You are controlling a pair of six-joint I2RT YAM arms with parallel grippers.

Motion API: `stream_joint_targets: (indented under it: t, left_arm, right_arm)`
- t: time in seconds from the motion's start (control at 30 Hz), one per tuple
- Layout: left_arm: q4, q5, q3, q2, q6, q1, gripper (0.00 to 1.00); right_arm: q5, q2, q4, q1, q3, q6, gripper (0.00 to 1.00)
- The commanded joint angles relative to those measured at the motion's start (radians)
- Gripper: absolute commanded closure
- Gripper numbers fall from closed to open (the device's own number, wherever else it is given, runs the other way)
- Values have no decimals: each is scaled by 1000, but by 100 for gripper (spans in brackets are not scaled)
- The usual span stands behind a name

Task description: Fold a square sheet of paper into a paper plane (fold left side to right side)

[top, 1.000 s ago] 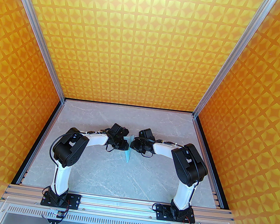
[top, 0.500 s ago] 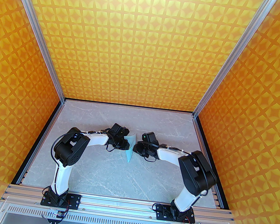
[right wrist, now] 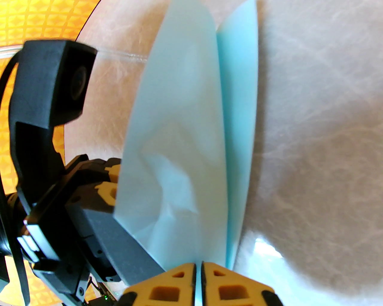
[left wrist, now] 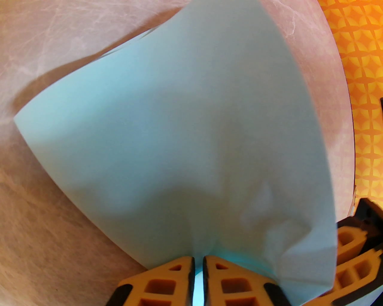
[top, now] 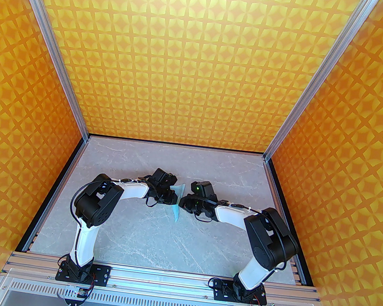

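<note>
The square sheet of paper [top: 176, 212] is pale light blue, doubled over, and held on edge above the table's middle, its lower tip pointing toward me. My left gripper [top: 174, 195] is shut on its left edge; in the left wrist view the orange fingertips [left wrist: 179, 278] pinch the rumpled sheet [left wrist: 179, 134]. My right gripper [top: 181, 201] faces it from the right and is shut on the paper too. In the right wrist view its orange fingers [right wrist: 221, 284] clamp the bottom of two upright layers [right wrist: 179, 134], with the left gripper's black body [right wrist: 59, 179] beside them.
The grey marble-look table [top: 139, 239] lies inside orange patterned walls [top: 12, 147] with aluminium posts [top: 298, 103]. Both arm bases sit on the rail [top: 162, 280] at the near edge. The two wrists stand almost touching over the table's middle.
The right arm's elbow swung out to the right, and its gripper came back in and closed on the paper. The sheet fanned out briefly, then narrowed. The left arm stayed still.
</note>
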Motion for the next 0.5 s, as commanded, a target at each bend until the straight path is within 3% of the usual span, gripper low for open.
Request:
stream_joint_targets:
  t: [0.0,0.47]
  left_arm:
    - [-24,-27,6,56,-8,-6,85]
    - [-21,-36,-2,2,-18,1,80]
  right_arm:
    - [-23,34,41,9,14,29,88]
    - [12,77,52,12,10,44,87]
